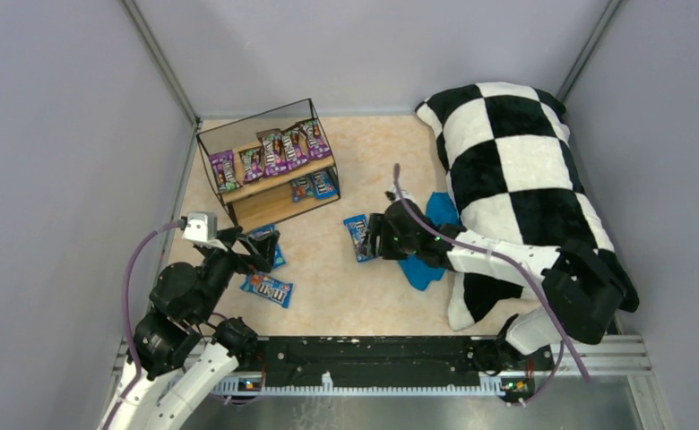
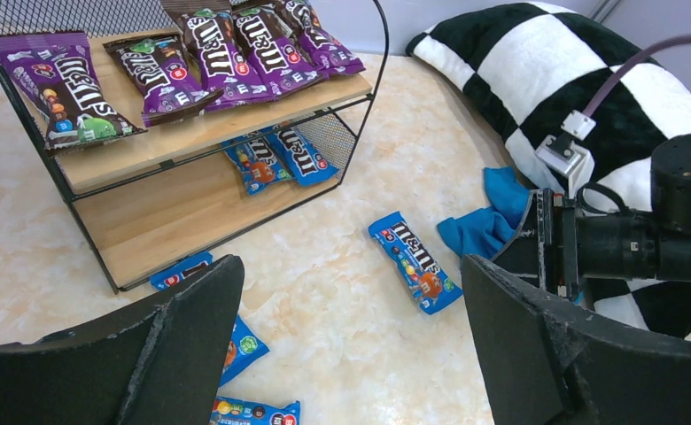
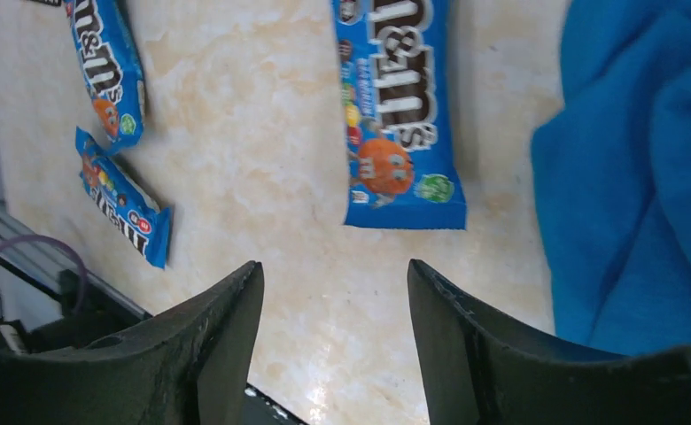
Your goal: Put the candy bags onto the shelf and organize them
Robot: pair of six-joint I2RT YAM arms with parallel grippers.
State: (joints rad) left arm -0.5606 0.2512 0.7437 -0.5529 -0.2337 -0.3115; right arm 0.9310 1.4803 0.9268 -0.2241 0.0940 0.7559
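Note:
The wire-frame shelf (image 1: 261, 210) stands at the back left. Several purple candy bags (image 1: 279, 148) lie on its top board (image 2: 191, 133), and two blue bags (image 2: 275, 159) lie on the lower board. One blue bag (image 1: 359, 237) lies on the floor just in front of my right gripper (image 1: 377, 240), which is open and empty above the floor (image 3: 333, 266); the bag (image 3: 398, 115) is beyond its fingertips. My left gripper (image 1: 261, 251) is open and empty (image 2: 349, 266), over a blue bag (image 2: 240, 341) by the shelf's front. Another blue bag (image 1: 267, 288) lies nearer.
A blue cloth (image 1: 427, 242) lies crumpled beside the right gripper, against the big black-and-white checkered pillow (image 1: 516, 152) on the right. Grey walls enclose the table on three sides. The black base rail (image 1: 373, 354) runs along the near edge.

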